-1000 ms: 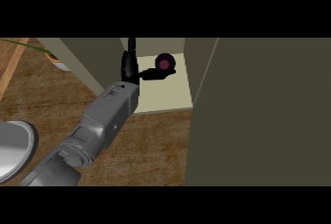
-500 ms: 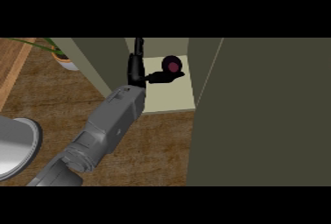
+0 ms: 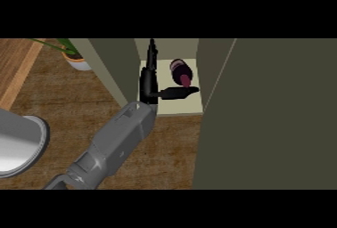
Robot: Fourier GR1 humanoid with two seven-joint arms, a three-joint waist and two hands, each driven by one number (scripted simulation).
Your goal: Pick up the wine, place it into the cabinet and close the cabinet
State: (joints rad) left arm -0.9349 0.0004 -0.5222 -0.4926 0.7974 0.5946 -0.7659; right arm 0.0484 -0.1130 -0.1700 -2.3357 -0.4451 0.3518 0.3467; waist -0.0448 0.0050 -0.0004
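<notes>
We see our left hand point(image 3: 149, 82) inside the open cabinet point(image 3: 187, 106) — fingers straight, thumb spread out just beneath the wine bottle point(image 3: 179, 70) tipping over at its two o'clock.

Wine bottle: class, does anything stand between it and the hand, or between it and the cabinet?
Nothing visible does. The wine bottle is tipping over inside the cabinet on its pale shelf, with the left hand open right beside it, thumb reaching its near end.

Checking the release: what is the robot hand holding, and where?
Nothing: the robot hand is open, its thumb beside the wine bottle tipping over in the cabinet.
</notes>
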